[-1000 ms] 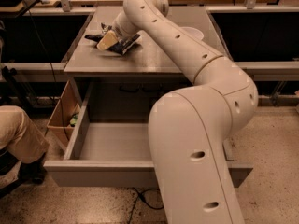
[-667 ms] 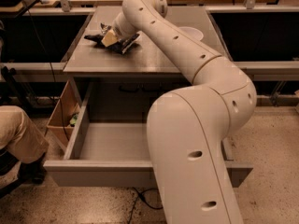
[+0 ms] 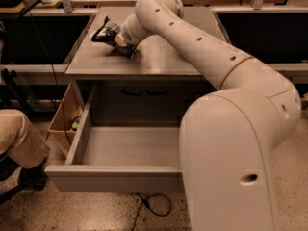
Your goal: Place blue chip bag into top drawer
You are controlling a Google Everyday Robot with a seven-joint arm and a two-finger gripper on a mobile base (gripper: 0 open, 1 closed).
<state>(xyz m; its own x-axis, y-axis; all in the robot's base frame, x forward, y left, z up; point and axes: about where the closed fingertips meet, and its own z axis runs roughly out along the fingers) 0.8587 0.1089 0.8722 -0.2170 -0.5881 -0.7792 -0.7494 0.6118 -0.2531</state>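
The blue chip bag (image 3: 107,31) is at the back left of the grey table (image 3: 163,61), tilted up off the surface. My gripper (image 3: 119,41) is at the bag's right side, shut on it, with the arm reaching over the table from the right. The top drawer (image 3: 127,148) is pulled out wide open below the table's front edge, and its inside is bare.
A tan cardboard box (image 3: 65,113) stands left of the drawer. A person's knee (image 3: 19,138) is at the left edge. A cable (image 3: 155,206) lies on the floor in front of the drawer. My arm's bulky base (image 3: 236,162) covers the drawer's right side.
The bag has been tipped up on the table with my gripper on it. The drawer has stayed open.
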